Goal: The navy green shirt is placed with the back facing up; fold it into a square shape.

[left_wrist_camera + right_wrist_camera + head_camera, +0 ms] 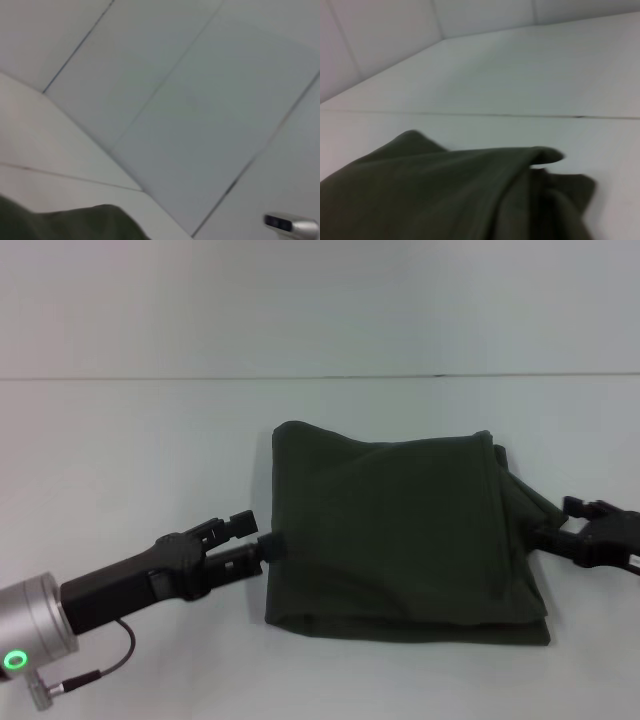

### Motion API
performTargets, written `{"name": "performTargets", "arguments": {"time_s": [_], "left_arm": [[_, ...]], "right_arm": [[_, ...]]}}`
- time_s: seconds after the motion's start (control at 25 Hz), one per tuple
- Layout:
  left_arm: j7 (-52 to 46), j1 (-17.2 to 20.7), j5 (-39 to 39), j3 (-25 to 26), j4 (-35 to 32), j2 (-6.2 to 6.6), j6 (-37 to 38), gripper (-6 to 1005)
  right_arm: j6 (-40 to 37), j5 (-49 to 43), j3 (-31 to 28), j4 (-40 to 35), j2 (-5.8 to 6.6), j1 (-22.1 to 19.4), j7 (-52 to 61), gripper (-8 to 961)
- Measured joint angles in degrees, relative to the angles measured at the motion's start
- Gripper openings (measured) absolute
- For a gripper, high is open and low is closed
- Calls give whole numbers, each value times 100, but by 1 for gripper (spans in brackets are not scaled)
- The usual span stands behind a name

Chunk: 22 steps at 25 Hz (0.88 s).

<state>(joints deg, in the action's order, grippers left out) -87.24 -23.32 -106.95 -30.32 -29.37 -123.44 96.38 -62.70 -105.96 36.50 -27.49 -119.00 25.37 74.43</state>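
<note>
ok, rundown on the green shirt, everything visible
The navy green shirt is plain dark olive cloth, folded into a rough, layered square lying flat on the white table, with soft creases. Layers splay at its right edge. The left hand hovers above its left edge; the right hand is at its right edge.

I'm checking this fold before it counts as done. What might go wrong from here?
The left gripper hovers open above the navy green shirt's left edge, so pulling away won't drag that side open. The right gripper is at the bunched right edge, where loose layers could leave the square uneven.
</note>
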Motion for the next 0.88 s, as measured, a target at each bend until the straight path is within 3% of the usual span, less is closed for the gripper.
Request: {"name": "performTargets", "arguments": {"time_s": [0.16,0.32,0.52,0.68,0.88], "left_arm": [[-754,-99,-19,-6,-16,48,-370,950],[-2090,-341,-258,-47,-43,194,-687,949],[-4257,-976,-1672,-154,-39,455,-1232,949],[-4685,-1274,-2106,-263,-16,466,-1541,949],[-4794,-1408,-2177,-321,-9,450,-1833,949]], "right_arm": [[-244,7,-335,-114,15,-161,-32,893],[-1238,17,-898,-277,12,-435,-563,893],[-2607,-6,-1234,-265,-4,-777,-1578,893],[-3123,-199,-1192,-168,-62,-977,-2324,893],[-3233,-361,-1196,52,-77,-1029,-2692,893]]}}
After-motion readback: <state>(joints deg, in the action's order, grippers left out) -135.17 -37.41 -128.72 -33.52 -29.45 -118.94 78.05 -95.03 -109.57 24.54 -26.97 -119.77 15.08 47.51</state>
